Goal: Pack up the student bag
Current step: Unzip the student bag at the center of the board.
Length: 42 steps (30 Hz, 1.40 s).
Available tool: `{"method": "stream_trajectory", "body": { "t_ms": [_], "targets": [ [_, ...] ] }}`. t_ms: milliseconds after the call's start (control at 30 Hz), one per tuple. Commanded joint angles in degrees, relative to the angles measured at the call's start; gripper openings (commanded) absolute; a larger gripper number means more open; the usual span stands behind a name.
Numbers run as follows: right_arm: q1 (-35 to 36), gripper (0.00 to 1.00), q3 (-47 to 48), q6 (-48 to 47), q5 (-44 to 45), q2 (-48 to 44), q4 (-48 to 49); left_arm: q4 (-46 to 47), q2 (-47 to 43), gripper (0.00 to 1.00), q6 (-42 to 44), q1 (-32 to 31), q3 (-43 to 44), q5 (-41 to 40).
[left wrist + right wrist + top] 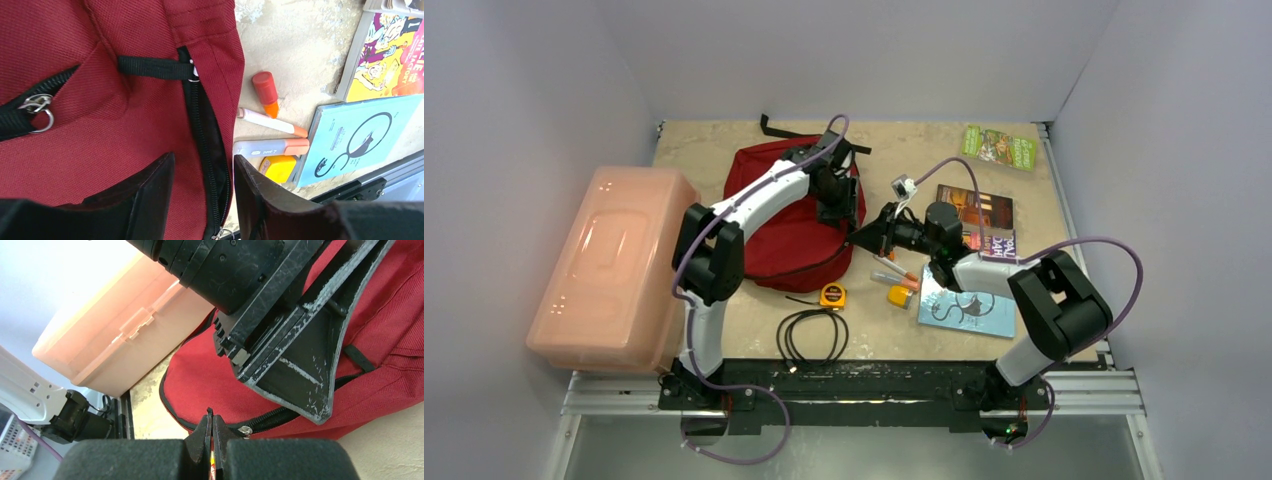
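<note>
The student bag [784, 235] is a dark red fabric backpack lying flat at the table's middle left, with a black zipper [202, 130] along its right edge. My left gripper [834, 195] hovers over that edge, and in the left wrist view the left gripper [204, 172] stands open with the zipper line between its fingers [150, 192], gripping nothing. My right gripper [864, 238] is at the bag's right rim. Seen from the right wrist, the right gripper [210, 415] is shut on a thin black zipper pull tab, with a metal ring [245, 430] just beside it.
A pale pink plastic box [614, 265] stands left of the bag. Right of the bag lie markers [894, 270], a light blue book [969, 305] and a dark book [976, 212]. A yellow tape measure [832, 295] and a coiled black cable [812, 335] lie in front, a green packet [998, 148] at the back right.
</note>
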Motion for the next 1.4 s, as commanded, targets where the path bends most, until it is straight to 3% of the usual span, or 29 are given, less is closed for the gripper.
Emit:
{"method": "stream_trajectory", "body": {
  "t_ms": [0,100,200,400,633,800,967,1033,1167,1367],
  "targets": [
    [0.0,0.0,0.1,-1.3,0.9,-2.5,1.7,0.7,0.1,0.42,1.2,-0.5,1.2,0.5],
    [0.0,0.0,0.0,-1.5,1.4,-2.9,1.3,1.1,0.7,0.17,1.6,-0.5,1.9,-1.1],
    [0.1,0.0,0.0,-3.3,3.3,-5.0,-1.7,1.8,0.5,0.01,2.7,-0.5,3.2,-2.8],
    [2.5,0.0,-0.9,-9.6,8.7,-11.4,-8.9,10.8,-4.5,0.0,2.5,0.2,6.0,-14.2],
    [17.4,0.0,-2.3,-27.8,20.7,-18.6,-12.1,12.4,-3.2,0.0,2.3,0.3,18.0,-18.9],
    [26.7,0.0,-1.3,-43.0,21.8,-14.2,-7.9,12.0,-2.2,0.0,3.2,0.3,22.8,-21.4],
    [36.3,0.0,1.4,-54.3,31.0,-5.2,-2.2,10.6,-3.8,0.0,2.9,0.4,26.4,-29.0],
    [39.0,0.0,0.3,-54.0,35.6,-4.3,2.3,8.4,-3.9,0.0,3.1,0.5,29.6,-31.4],
    [38.7,0.0,-9.7,-40.5,41.0,-10.8,16.8,3.2,-4.6,0.0,5.1,0.6,33.1,-32.7],
    [28.6,0.0,-15.1,-26.2,38.9,-13.2,20.9,4.0,-10.9,0.0,3.4,1.4,20.1,-33.2]
  ]
}}
